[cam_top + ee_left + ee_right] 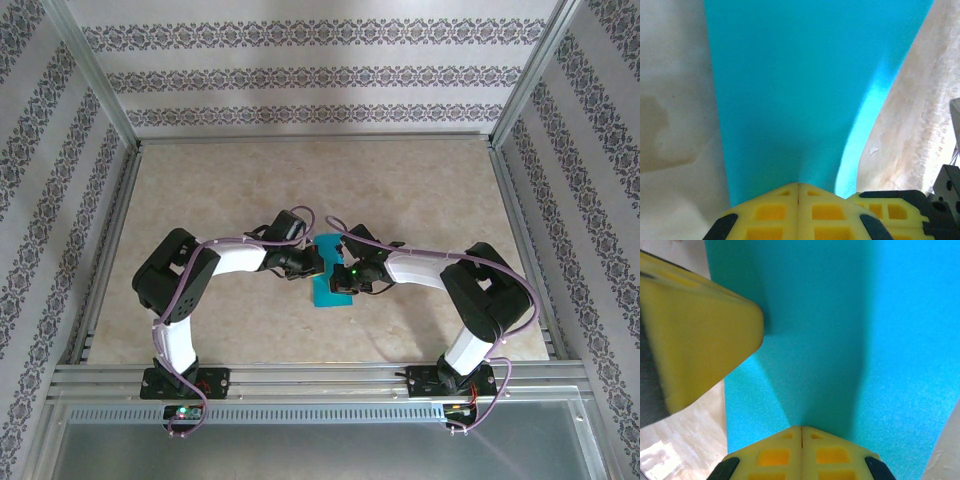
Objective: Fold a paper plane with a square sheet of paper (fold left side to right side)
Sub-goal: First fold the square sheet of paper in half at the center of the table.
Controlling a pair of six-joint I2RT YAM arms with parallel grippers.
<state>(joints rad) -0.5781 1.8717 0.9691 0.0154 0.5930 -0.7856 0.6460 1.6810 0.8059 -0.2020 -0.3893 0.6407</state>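
Note:
The teal-blue sheet of paper (325, 294) lies on the table between the two arms as a narrow upright strip, its middle hidden under both grippers. My left gripper (317, 262) is shut, and its yellow tips (798, 184) rest on the paper (790, 85). My right gripper (344, 278) is shut too, its tips (801, 427) pressed down on the paper (850, 335). The two grippers sit close side by side: the left gripper's yellow fingers (700, 350) loom at the left of the right wrist view. The paper's right edge (860, 145) curls up slightly.
The beige marbled tabletop (220, 190) spreads around the paper. Aluminium frame rails (310, 378) run along the near edge and up both sides, with patterned walls (310, 75) behind. The right gripper's finger (892, 210) shows at the lower right of the left wrist view.

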